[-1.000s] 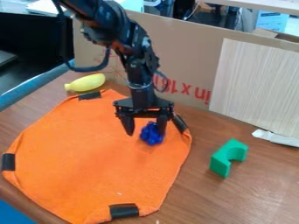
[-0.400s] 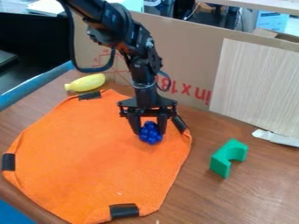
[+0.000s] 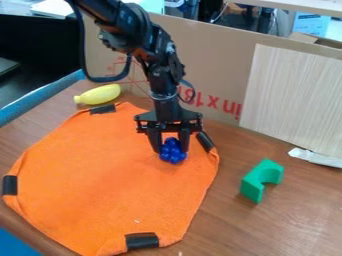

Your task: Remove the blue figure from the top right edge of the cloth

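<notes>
Orange cloth [image 3: 107,175] is laid out beneath the jaws on the worktop [image 3: 314,200], and the blue figure [image 3: 173,154] is pinched between their tips, one pressed to either side of it. So the grasp, it is judged, has been made, while the removal itself is left to be done: the figure is low over the cloth, near its upper right edge, and whether its underside is touching the fabric cannot be told. Just beside the jaws, on the view's right, a black strip [image 3: 206,141] is set on the cloth's edge. Farther out on that side, well apart from the jaws, a green block [image 3: 258,181] is placed on bare wood; a yellow toy fruit [image 3: 100,94] is seen beyond them on the upper left. Ahead, a lift clear of the fabric is called for, then a move past the edge and a release off the cloth.
</notes>
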Controlling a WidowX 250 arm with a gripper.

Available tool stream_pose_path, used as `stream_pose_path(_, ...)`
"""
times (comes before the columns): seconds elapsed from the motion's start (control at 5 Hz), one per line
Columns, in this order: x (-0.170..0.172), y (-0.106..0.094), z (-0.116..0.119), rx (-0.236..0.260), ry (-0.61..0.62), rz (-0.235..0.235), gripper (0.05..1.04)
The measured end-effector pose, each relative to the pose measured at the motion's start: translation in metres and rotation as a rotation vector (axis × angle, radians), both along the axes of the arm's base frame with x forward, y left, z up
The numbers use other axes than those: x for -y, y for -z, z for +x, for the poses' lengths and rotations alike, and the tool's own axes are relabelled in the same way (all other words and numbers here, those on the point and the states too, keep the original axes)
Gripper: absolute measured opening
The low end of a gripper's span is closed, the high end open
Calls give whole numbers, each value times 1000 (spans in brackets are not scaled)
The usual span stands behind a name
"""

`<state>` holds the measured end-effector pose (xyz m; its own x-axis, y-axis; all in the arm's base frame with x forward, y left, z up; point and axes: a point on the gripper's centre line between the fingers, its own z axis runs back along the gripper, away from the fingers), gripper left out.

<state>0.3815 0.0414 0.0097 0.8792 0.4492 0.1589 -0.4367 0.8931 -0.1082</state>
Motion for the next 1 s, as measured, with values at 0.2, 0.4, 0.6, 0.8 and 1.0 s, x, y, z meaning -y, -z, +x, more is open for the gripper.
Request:
stream_pose_path(0.2,-1,0,0,-1,-6,-11,642)
stream_pose_path(0.4,6,-8,-2,8,-8,10,642)
stream_pose_path(0.6,41,-41,-2,83,68,23,642)
stream_pose_path(0.8,62,-49,-10,86,105,-7,642)
stream_pose_path(1.0,95,-47,-20,61,185,-29,642)
